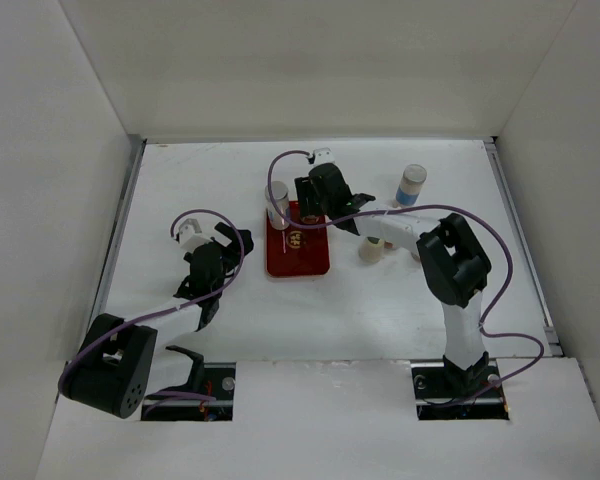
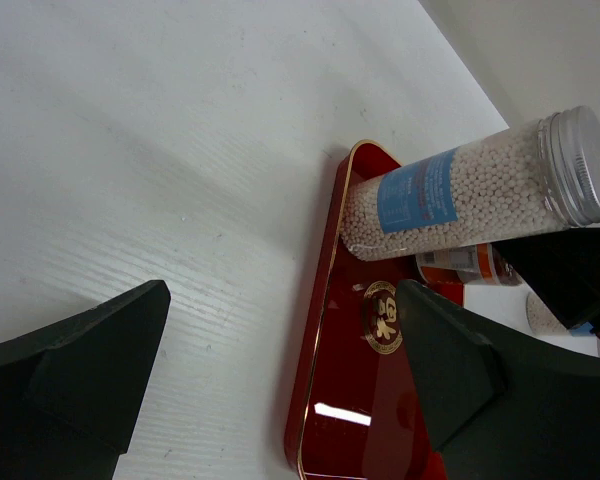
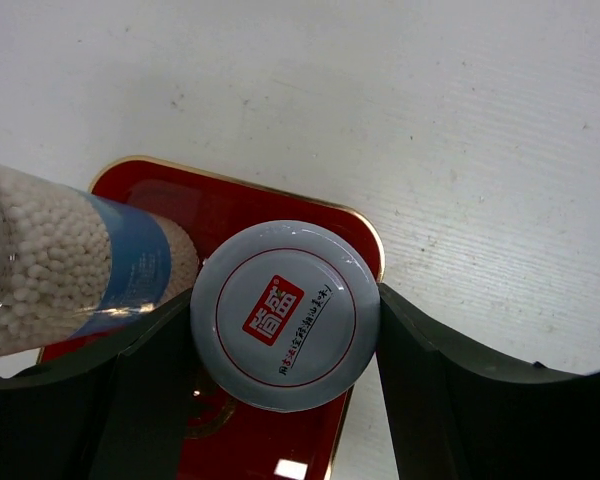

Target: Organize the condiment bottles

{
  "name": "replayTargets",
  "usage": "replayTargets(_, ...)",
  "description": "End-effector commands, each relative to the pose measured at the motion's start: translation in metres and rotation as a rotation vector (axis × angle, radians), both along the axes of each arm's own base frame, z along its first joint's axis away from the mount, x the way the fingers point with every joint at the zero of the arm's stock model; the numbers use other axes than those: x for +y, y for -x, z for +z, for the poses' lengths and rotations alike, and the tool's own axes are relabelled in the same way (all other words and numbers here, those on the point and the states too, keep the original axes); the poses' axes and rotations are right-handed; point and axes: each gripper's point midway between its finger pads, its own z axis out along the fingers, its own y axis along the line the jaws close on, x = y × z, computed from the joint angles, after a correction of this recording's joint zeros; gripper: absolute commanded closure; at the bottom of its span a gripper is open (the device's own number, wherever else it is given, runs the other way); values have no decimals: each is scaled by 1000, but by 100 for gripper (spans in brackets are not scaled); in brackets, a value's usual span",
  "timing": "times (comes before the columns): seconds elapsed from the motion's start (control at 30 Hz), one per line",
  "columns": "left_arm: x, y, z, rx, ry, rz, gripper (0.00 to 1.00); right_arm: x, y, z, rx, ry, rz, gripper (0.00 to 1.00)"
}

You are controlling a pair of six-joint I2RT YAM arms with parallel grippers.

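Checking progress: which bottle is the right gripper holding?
The white-capped bottle with the red logo, in the right gripper over the red tray; the silver-capped bottle beside it is free.

The lid of the white-capped jar (image 3: pixel 285 315) bears a thin red ring and, inside it, a red square logo (image 3: pixel 273 310) with two white Chinese characters, beside a line of small black Chinese print too fine to read. The red tray (image 2: pixel 350 440) carries a round gold emblem (image 2: pixel 382 317) with the character 福. The blue label (image 2: pixel 418 192) on the silver-capped jar (image 2: pixel 480 180) has white print, illegible.
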Motion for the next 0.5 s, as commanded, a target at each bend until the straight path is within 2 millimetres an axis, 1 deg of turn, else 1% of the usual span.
replayTargets(0.0,1,-5,11,-44,21,8,0,20,-24,73,-172,-137,-12,28)
replayTargets(0.03,0,-5,12,-45,23,4,0,21,-23,74,-170,-137,-9,24)
replayTargets(0.1,-1,-5,13,-49,23,1,0,21,-15,81,-178,-144,-2,19)
replayTargets(0.17,-1,-5,12,-47,20,5,0,17,-9,94,-192,-150,-1,18)
replayTargets(0.23,0,-5,10,-40,21,4,0,9,-1,109,-205,-158,-12,18)
replayTargets(0.27,0,-5,11,-42,23,1,0,5,2,113,-207,-157,-17,19)
replayTargets(0.33,-2,-5,13,-49,23,-1,0,-10,14,116,-200,-137,-35,20)
replayTargets(0.37,-2,-5,13,-48,23,-1,0,-19,20,114,-190,-121,-51,21)
replayTargets(0.4,-1,-5,11,-42,21,1,0,-31,29,109,-178,-102,-73,24)
replayTargets(0.47,-2,-6,11,-41,25,-3,0,-55,38,103,-174,-85,-128,32)
